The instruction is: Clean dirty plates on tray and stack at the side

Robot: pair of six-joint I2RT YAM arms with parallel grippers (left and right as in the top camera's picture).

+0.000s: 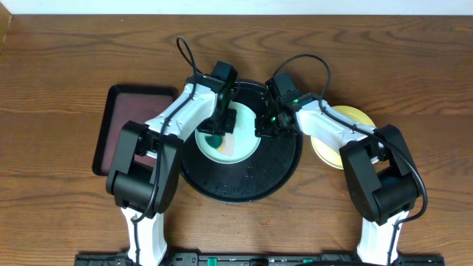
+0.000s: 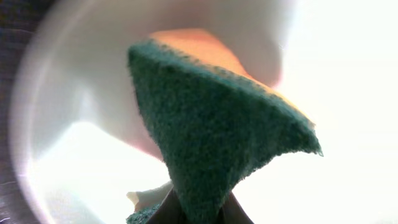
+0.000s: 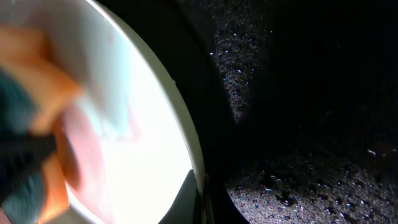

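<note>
The left pincer [image 1: 216, 137] is pressed together on a sponge [image 2: 217, 137]. The sponge sticks out past its tips, with its long side running straight on from the pincer to a white plate [image 1: 240, 150] right under it. The rough green side faces the wrist camera and the soft orange side faces away. I think it is held like this so the far end can rub the pink smear off. The white plate lies flat, face up, on the black tray [image 1: 284, 170]. It is round, so it has no long side. The right pincer [image 1: 264, 127] is pressed together too, and it seems to pinch the plate's rim on the side away from the sponge. I think that stops the plate from sliding while it gets scrubbed. 1 yellow plate [image 1: 347, 118] lies on the table [image 1: 59, 59] behind the right pincer, under that arm, off the tray. That looks like the stacking spot. I can see only 2 plates.
</note>
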